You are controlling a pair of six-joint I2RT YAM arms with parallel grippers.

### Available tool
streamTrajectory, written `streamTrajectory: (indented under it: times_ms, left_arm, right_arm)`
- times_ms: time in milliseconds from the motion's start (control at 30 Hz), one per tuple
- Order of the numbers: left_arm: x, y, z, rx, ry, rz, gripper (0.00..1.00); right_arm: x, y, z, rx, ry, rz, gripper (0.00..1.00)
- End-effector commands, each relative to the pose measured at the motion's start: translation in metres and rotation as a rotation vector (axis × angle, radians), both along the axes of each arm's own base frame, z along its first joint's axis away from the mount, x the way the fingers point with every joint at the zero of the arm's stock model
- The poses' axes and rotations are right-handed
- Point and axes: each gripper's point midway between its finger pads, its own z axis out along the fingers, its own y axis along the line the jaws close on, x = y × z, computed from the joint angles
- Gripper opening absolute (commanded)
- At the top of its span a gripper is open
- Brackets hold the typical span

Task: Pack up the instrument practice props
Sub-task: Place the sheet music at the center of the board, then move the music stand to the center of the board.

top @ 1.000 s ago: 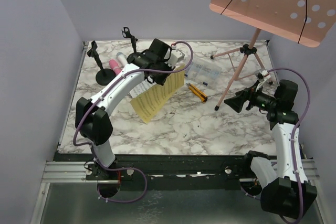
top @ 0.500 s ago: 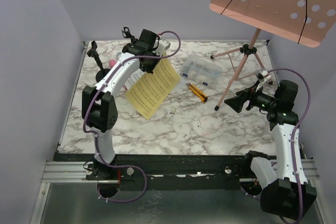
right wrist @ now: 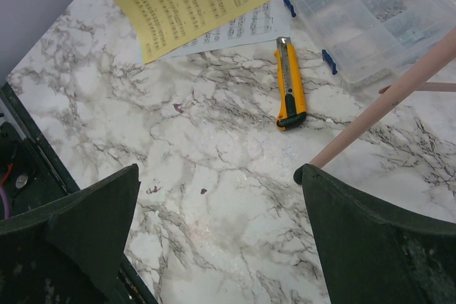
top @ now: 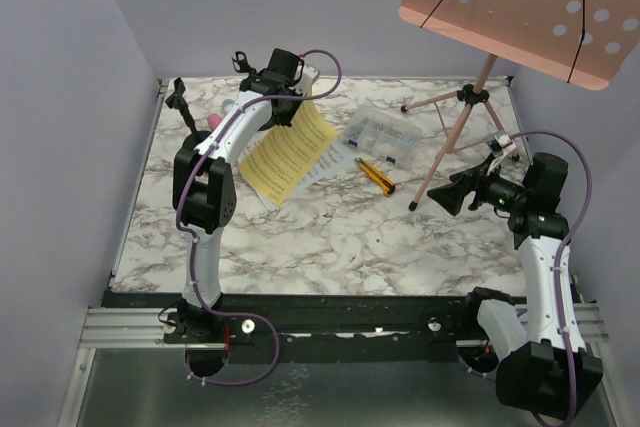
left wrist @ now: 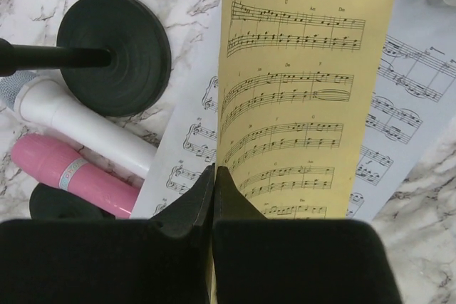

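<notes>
Jaws of left gripper [left wrist: 214, 176] pinch yellow sheet-music page [left wrist: 299, 97], far left. Right gripper [right wrist: 217, 172] gapes wide beside pink music rack [right wrist: 385, 101].

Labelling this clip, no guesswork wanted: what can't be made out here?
Left wrist view: one black holder base is mostly hidden behind the left gripper; the head of the white microphone runs off the left edge.
Top view: the music rack is cut by the top and right edges.
Right wrist view: contents of the clear box are too indistinct to name.
</notes>
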Motion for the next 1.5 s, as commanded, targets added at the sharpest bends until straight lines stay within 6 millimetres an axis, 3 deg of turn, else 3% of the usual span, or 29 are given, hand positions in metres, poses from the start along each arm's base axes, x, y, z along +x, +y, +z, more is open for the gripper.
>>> streamTrajectory:
  times_ms: [0, 300, 367, 500, 633, 700, 800, 867, 1000, 1133, 1300, 1467]
  left_arm:
    - [0.020, 0.013, -0.012, 0.048, -0.023, 0.054, 0.00]
    - [0.042, 0.020, -0.029, 0.076, -0.062, 0.111, 0.03]
    - [0.046, 0.022, -0.030, 0.078, -0.071, 0.131, 0.14]
    - [0.049, 0.027, -0.021, 0.075, -0.102, 0.184, 0.48]
    - [0.049, 0.030, 0.015, 0.043, -0.182, 0.220, 0.75]
    - [0.046, 0.028, 0.038, -0.001, -0.232, 0.227, 0.97]
    - [0.039, 0.024, 0.068, -0.096, -0.311, 0.240, 0.99]
    - [0.029, 0.025, 0.094, -0.179, -0.387, 0.274, 0.99]
    - [-0.001, 0.029, 0.123, -0.368, -0.505, 0.328, 0.99]
    - [-0.047, 0.019, 0.136, -0.528, -0.502, 0.223, 0.99]
    - [-0.107, 0.006, 0.114, -0.635, -0.397, 0.122, 0.99]
    - [-0.150, 0.006, 0.090, -0.676, -0.340, 0.085, 0.99]
  right_arm:
    - [0.002, -0.005, -0.002, -0.021, -0.023, -0.020, 1.00]
    - [0.002, -0.003, -0.003, -0.014, -0.018, -0.010, 1.00]
    - [0.002, -0.004, -0.003, -0.015, -0.018, -0.012, 1.00]
    - [0.002, -0.004, -0.004, -0.020, -0.020, -0.014, 1.00]
    - [0.003, -0.005, -0.005, -0.024, -0.018, -0.019, 1.00]
    - [0.004, -0.005, -0.005, -0.023, -0.015, -0.019, 1.00]
    - [0.005, -0.006, -0.006, -0.025, -0.012, -0.022, 1.00]
    - [0.005, -0.007, -0.007, -0.027, -0.009, -0.024, 1.00]
    - [0.005, -0.008, -0.006, -0.036, -0.022, -0.028, 1.00]
    - [0.002, -0.006, -0.005, -0.029, -0.030, -0.004, 1.00]
    - [-0.004, 0.000, -0.002, -0.015, -0.042, 0.040, 1.00]
    - [-0.009, 0.005, 0.001, -0.004, -0.056, 0.092, 1.00]
